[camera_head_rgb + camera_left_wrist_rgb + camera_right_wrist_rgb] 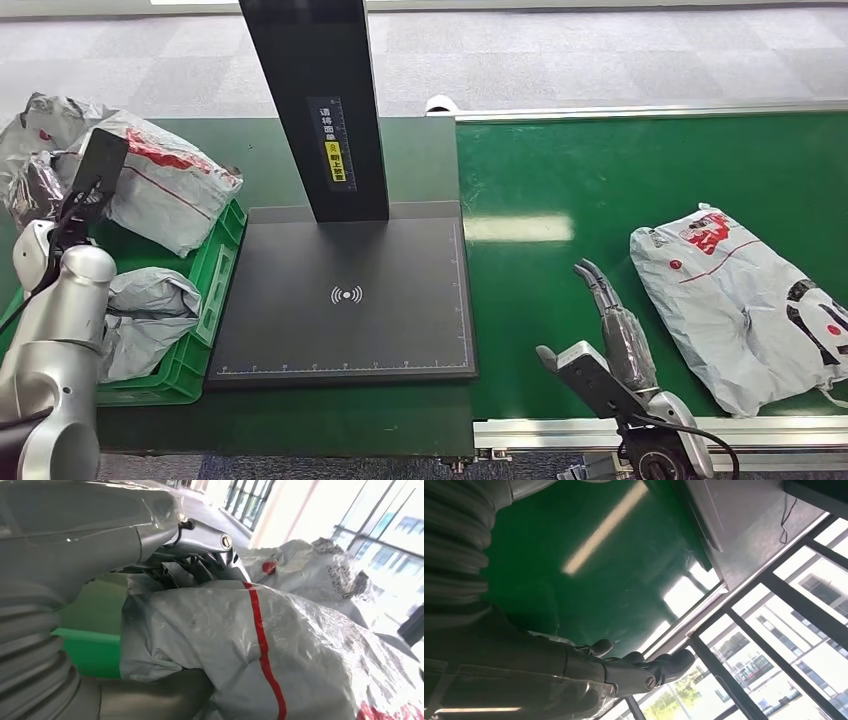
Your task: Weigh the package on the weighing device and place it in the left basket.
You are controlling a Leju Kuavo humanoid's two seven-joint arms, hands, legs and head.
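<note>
Package [165, 180], grey with red stripe: at ten o'clock, lying across the green basket [215, 290] rim, the left hand [200, 547] against it; the fingers grip it. Weighing device [345, 300]: centre. Right hand [610, 335]: five o'clock over the green belt [560, 180], fingers extended, holding nothing. Second package [740, 300]: three o'clock.

Silver left arm [50, 340] at lower left; right hand [610, 330] at lower centre-right: dark fingers, grey thumb, black cable at wrist.
</note>
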